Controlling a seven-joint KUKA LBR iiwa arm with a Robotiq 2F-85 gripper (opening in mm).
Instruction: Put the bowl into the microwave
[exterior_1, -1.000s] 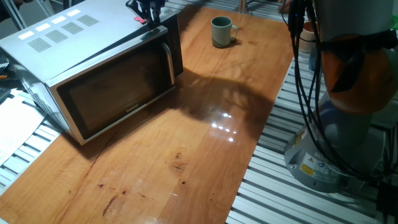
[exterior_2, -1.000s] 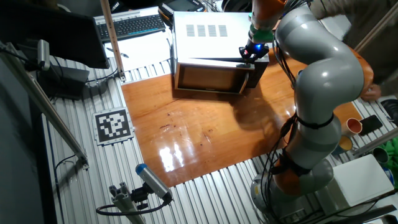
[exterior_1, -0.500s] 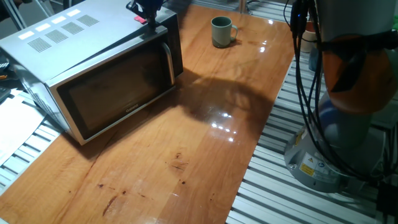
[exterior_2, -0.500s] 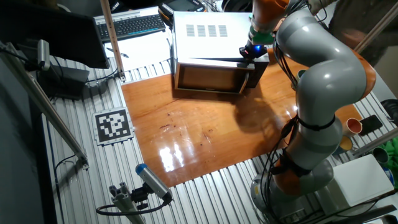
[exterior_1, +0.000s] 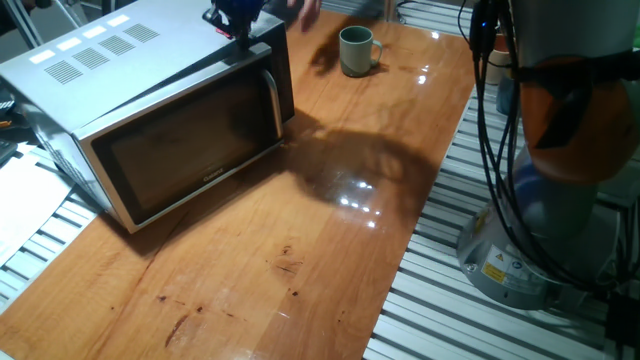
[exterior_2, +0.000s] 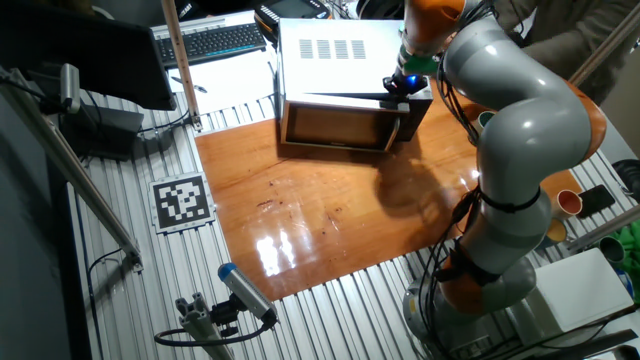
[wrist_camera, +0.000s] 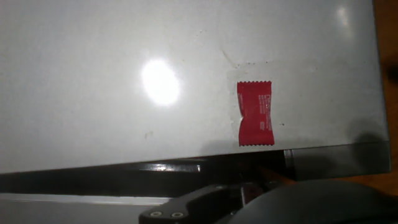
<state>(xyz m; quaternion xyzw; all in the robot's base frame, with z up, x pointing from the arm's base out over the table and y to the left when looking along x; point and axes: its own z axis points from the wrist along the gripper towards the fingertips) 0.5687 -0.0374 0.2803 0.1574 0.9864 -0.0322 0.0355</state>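
The microwave (exterior_1: 170, 110) stands at the table's far left, with vent slots on top and a dark glass door with a vertical handle (exterior_1: 271, 98). In the other fixed view the microwave (exterior_2: 340, 70) shows a narrow dark gap along the door's top, so the door looks slightly ajar. My gripper (exterior_1: 235, 18) is at the door's top edge above the handle, beside a red packet (wrist_camera: 255, 113). Its fingers are dark and blurred, but they are shut. The bowl (exterior_1: 356, 51), a grey-green mug, stands upright on the wood, well to the right of the gripper and apart from it.
The arm's base (exterior_1: 540, 230) and its cables stand off the table's right edge. A tan cup (exterior_1: 493, 62) sits behind the cables. A keyboard (exterior_2: 215, 42) and papers lie to the left of the microwave. A blurred shape (exterior_1: 305, 12) shows near the bowl.
The gripper has lowered slightly over the microwave's corner. A blurred shape and its shadow have appeared just left of the bowl. The bowl and the microwave have not moved.
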